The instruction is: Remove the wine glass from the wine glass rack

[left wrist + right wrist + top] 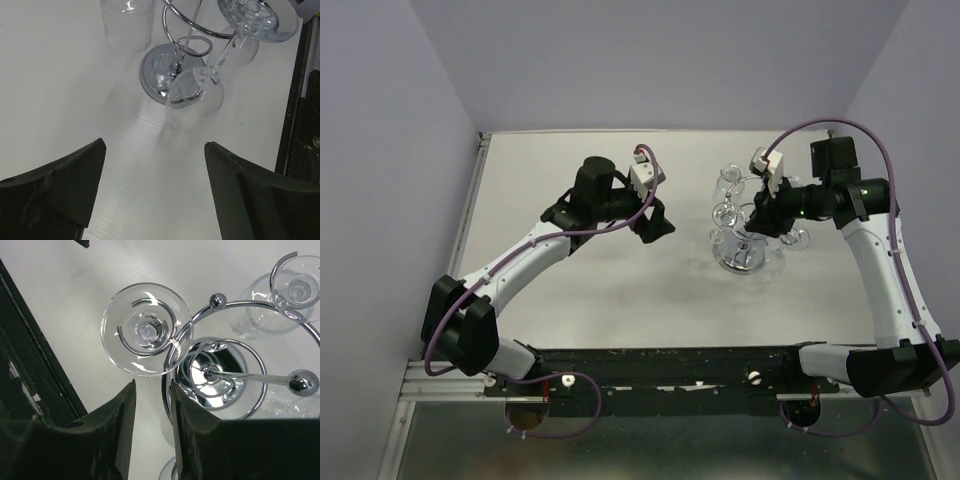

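The chrome wine glass rack (742,256) stands right of the table's middle, with several clear wine glasses hanging upside down from its curled hooks. In the right wrist view one wine glass foot (146,330) sits in a hook just ahead of my right gripper (152,390). Its jaws stand a narrow gap apart with bare table between them, beside the rack's ring (172,357). My right gripper (767,213) hovers over the rack. My left gripper (658,222) is wide open and empty, left of the rack. In the left wrist view (155,144) it faces a tilted hanging wine glass (195,100) and the disc base (159,70).
A ribbed glass bowl (127,22) hangs at the rack's far side. Another glass foot (300,287) sits in a hook at the upper right. The rack's post ends in a ball (302,381). The black rail (305,125) marks the table's near edge.
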Controlling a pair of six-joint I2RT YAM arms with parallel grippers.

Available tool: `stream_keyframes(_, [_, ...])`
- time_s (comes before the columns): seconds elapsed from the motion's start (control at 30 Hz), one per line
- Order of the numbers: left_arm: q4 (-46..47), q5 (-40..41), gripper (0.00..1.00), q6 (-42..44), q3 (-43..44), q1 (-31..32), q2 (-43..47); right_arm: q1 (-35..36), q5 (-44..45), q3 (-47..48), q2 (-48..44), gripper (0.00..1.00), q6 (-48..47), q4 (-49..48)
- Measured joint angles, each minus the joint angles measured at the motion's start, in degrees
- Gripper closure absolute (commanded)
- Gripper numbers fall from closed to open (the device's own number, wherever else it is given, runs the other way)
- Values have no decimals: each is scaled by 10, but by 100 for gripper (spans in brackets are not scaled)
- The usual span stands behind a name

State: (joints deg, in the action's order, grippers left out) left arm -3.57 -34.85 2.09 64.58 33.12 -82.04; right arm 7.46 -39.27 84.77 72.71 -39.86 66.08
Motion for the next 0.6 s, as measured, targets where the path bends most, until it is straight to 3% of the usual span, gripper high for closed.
stream_keyframes(0.27, [-4, -7, 5, 45, -13, 12, 20, 0, 30, 22, -7, 46, 4, 36])
stream_keyframes(0.43, [0, -12, 1, 65, -14, 28, 21, 0, 50, 102, -7, 12, 58, 48])
stream_keyframes(0.6, [19, -8, 1, 66, -13, 45, 19, 0, 79, 239, 17, 0, 143, 50])
